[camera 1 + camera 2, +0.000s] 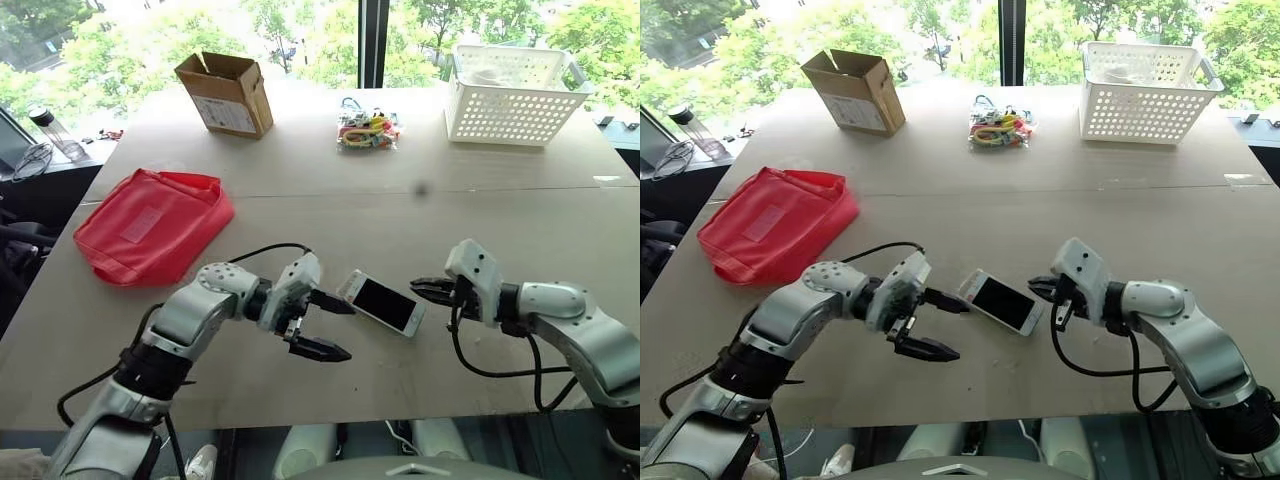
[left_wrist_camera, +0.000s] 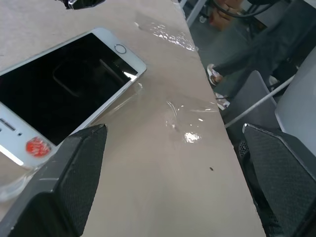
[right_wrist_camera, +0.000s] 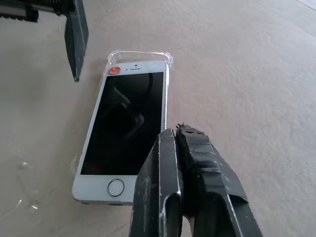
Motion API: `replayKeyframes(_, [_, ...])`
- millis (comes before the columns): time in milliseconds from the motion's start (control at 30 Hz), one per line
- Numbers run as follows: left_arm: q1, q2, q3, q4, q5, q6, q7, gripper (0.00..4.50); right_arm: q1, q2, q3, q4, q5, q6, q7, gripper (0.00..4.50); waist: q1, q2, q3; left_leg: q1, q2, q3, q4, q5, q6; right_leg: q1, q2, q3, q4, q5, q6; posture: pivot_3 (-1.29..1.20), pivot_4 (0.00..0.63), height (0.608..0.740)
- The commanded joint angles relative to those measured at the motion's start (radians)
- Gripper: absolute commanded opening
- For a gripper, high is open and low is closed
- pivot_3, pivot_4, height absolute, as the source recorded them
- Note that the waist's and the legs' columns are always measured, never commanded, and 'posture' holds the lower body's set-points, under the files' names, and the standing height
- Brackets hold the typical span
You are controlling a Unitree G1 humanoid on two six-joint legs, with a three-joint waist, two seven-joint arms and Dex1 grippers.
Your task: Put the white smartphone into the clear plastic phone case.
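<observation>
My right gripper has its two black fingers pressed together, holding nothing, and its tip hangs just over the home-button end of the white smartphone with the black screen. My left gripper has its fingers spread wide, also empty; one finger points at the other end of the phone, the one with the red sticker, very near to it, but I cannot tell if it touches.

The phone lies screen up near the front edge of the tabletop, about in the middle between both arms. The thin clear plastic phone case is under it; its transparent corners show past the sticker end, so I judge the phone rests on the case but is not yet fully seated.

To do this step well, I would keep the left finger as a stop against the case end and press down with the closed right tip on the home-button end, slowly, so the phone does not slide toward the table edge.
</observation>
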Motion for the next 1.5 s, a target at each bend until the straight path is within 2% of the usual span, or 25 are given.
replayKeyframes(33, [-0.044, -0.014, -0.053, 0.023, 0.037, 0.015, -0.029, 4.50, 0.040, -0.014, -0.063, -0.083, 0.026, 0.027, -0.035, 0.07, 0.000, 0.000, 0.000, 0.000, 0.000, 0.000, 0.000, 0.000, 0.000, 0.000, 0.000, 0.000, 0.000, 0.000, 0.000, 0.00, 0.150, 0.733])
replayKeyframes(100, [-0.068, -0.026, -0.076, 0.020, 0.041, 0.068, -0.019, 4.50, 0.058, -0.015, -0.080, -0.111, 0.038, 0.045, -0.051, 0.07, 0.000, 0.000, 0.000, 0.000, 0.000, 0.000, 0.000, 0.000, 0.000, 0.000, 0.000, 0.000, 0.000, 0.000, 0.000, 0.00, 0.150, 0.733])
replayKeyframes(200, [-0.078, -0.076, -0.106, 0.062, 0.100, 0.010, 0.020, 4.50, 0.090, -0.025, -0.089, -0.140, 0.041, 0.055, -0.065, 0.07, -0.001, 0.000, 0.000, -0.001, 0.000, 0.000, 0.001, 0.000, 0.000, 0.000, 0.000, 0.000, 0.000, 0.000, 0.000, 0.00, 0.150, 0.733])
replayKeyframes(333, [-0.108, -0.245, -0.079, 0.172, 0.138, -0.074, 0.140, 4.50, 0.139, -0.033, -0.122, -0.176, 0.044, 0.070, -0.100, 0.07, 0.011, 0.000, 0.000, -0.001, 0.000, -0.002, 0.005, 0.000, 0.001, 0.003, 0.000, -0.001, 0.001, 0.000, 0.000, 0.00, 0.150, 0.733])
replayKeyframes(467, [-0.159, -0.337, -0.050, 0.307, 0.167, -0.170, 0.179, 4.50, 0.148, -0.053, -0.146, -0.169, 0.039, 0.060, -0.106, 0.07, 0.008, -0.001, 0.000, 0.000, -0.001, -0.002, 0.010, 0.000, 0.001, 0.005, 0.000, -0.002, 0.002, 0.001, 0.001, 0.00, 0.150, 0.733])
replayKeyframes(533, [-0.162, -0.352, -0.049, 0.321, 0.171, -0.187, 0.174, 4.50, 0.138, -0.060, -0.157, -0.155, 0.036, 0.057, -0.109, 0.07, 0.004, -0.001, 0.000, 0.000, -0.001, -0.003, 0.010, 0.000, 0.001, 0.005, 0.000, -0.002, 0.002, 0.001, 0.002, 0.00, 0.150, 0.733])
replayKeyframes(700, [-0.121, -0.301, -0.004, 0.259, 0.137, -0.194, 0.139, 4.50, 0.093, -0.094, -0.147, -0.114, 0.027, 0.043, -0.092, 0.07, -0.008, -0.001, 0.000, 0.001, 0.000, -0.003, 0.009, 0.000, 0.001, 0.004, 0.001, -0.001, 0.004, 0.001, 0.002, 0.00, 0.150, 0.733])
replayKeyframes(800, [-0.042, -0.239, 0.088, 0.147, 0.080, -0.206, 0.141, 4.50, 0.048, -0.111, -0.117, -0.036, -0.016, -0.007, -0.087, 0.07, -0.016, -0.001, 0.001, 0.000, 0.000, -0.004, 0.008, 0.000, 0.000, 0.002, 0.001, 0.000, 0.004, 0.001, 0.002, 0.00, 0.150, 0.733])
replayKeyframes(933, [0.075, -0.211, 0.253, 0.029, 0.033, -0.269, 0.241, 4.50, -0.048, -0.081, -0.070, 0.075, -0.044, -0.066, -0.076, 0.07, -0.019, -0.001, 0.001, 0.000, 0.000, -0.004, 0.008, 0.000, 0.000, 0.001, 0.001, 0.002, 0.003, 0.001, 0.002, 0.00, 0.150, 0.733])
replayKeyframes(1133, [0.231, -0.132, 0.400, -0.057, 0.049, -0.324, 0.338, 4.50, -0.232, 0.013, 0.088, 0.247, -0.083, -0.119, -0.011, 0.07, -0.022, -0.001, 0.001, 0.000, 0.000, -0.004, 0.006, 0.000, 0.000, 0.001, 0.001, 0.002, 0.003, 0.001, 0.002, 0.00, 0.150, 0.733])
replayKeyframes(1300, [0.325, -0.112, 0.441, -0.119, 0.049, -0.327, 0.398, 4.50, -0.360, 0.106, 0.219, 0.447, -0.165, -0.140, 0.011, 0.07, -0.020, 0.000, 0.001, 0.000, -0.001, -0.004, 0.006, 0.000, 0.000, 0.000, 0.001, 0.002, 0.002, 0.001, 0.001, 0.00, 0.150, 0.733])
replayKeyframes(1500, [0.369, -0.116, 0.442, -0.190, 0.041, -0.304, 0.473, 4.50, -0.414, 0.140, 0.372, 0.591, -0.249, -0.105, 0.092, 0.07, -0.016, -0.001, 0.000, 0.000, -0.001, -0.005, 0.006, 0.000, 0.000, 0.000, 0.000, 0.001, 0.002, 0.001, 0.001, 0.00, 0.150, 0.733])
